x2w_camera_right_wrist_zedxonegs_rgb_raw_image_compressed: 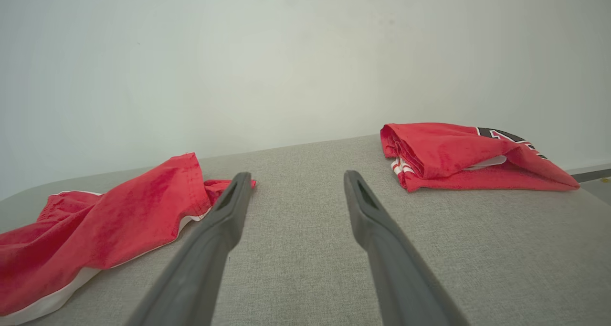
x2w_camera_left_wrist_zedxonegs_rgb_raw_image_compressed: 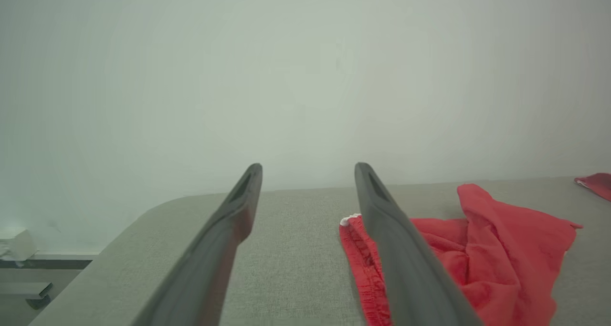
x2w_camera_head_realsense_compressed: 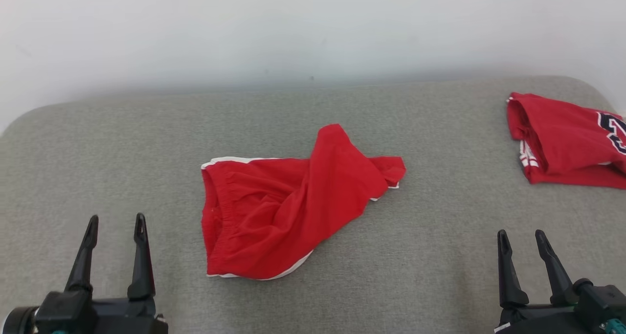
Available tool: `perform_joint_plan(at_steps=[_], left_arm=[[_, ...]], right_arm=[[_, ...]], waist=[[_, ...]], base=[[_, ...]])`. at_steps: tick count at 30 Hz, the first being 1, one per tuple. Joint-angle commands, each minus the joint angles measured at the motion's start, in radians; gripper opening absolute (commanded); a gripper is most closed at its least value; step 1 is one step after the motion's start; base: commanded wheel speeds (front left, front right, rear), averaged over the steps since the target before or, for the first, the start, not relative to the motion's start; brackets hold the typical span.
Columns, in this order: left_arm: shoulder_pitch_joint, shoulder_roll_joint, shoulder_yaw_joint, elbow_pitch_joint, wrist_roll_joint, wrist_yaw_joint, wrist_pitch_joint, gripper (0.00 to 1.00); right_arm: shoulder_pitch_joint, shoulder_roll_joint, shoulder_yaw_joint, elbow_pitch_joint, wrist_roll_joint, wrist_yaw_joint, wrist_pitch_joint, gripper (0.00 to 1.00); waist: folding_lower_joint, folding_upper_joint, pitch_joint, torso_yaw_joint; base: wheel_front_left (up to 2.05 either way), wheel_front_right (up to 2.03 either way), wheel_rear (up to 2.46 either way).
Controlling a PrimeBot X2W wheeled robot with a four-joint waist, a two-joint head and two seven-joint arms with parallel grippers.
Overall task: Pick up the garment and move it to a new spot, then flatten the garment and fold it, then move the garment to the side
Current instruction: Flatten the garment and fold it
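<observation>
Surface: grey table [x2w_camera_head_realsense_compressed: 98, 143], red shorts [x2w_camera_head_realsense_compressed: 274, 211] lying twisted.
Grippers: your left gripper [x2w_camera_head_realsense_compressed: 116, 219] and right gripper [x2w_camera_head_realsense_compressed: 521, 233] both spread, empty.
Risk: you pinch doubled layers; twist locks in.

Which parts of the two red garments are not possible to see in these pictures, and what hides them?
- Folded jersey: head view, the right edge cuts off its printed number.
- Red shorts: left wrist view, a finger of the left pincer covers part of the waistband.
- The same shorts: right wrist view, the left and bottom edges cut them off.
</observation>
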Motion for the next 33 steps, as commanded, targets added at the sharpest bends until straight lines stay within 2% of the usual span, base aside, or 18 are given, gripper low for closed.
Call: perform_joint_plan(at_steps=[1,10,17,25,33], left_arm=[[0.017,-0.009,0.007,-0.012,0.009,-0.006,-0.003,1.00],[0.075,-0.044,-0.010,0.004,0.016,-0.038,-0.003,1.00],[0.061,-0.058,-0.023,0.023,0.024,-0.048,-0.003,1.00],[0.039,-0.070,-0.051,0.036,0.026,-0.052,-0.003,1.00],[-0.004,-0.079,-0.087,0.058,0.015,-0.058,-0.003,1.00]], right_arm=[[0.008,-0.006,-0.002,0.000,0.006,-0.003,0.000,1.00],[0.013,-0.021,0.016,0.022,0.014,-0.003,0.000,1.00],[-0.043,-0.062,0.079,0.087,0.023,-0.003,0.000,1.00],[-0.177,-0.114,0.170,0.223,0.033,-0.003,0.014,1.00],[-0.363,-0.133,0.282,0.429,0.055,-0.003,0.026,1.00]], waist=[[0.0001,0.0000,-0.008,0.021],[0.0001,0.0000,-0.013,0.061],[0.0001,0.0000,-0.011,0.076],[0.0001,0.0000,0.011,0.115],[0.0001,0.0000,0.061,0.186]], base=[[0.00,0.00,0.00],[0.00,0.00,0.00],[0.00,0.00,0.00],[0.00,0.00,0.00],[0.00,0.00,0.00]])
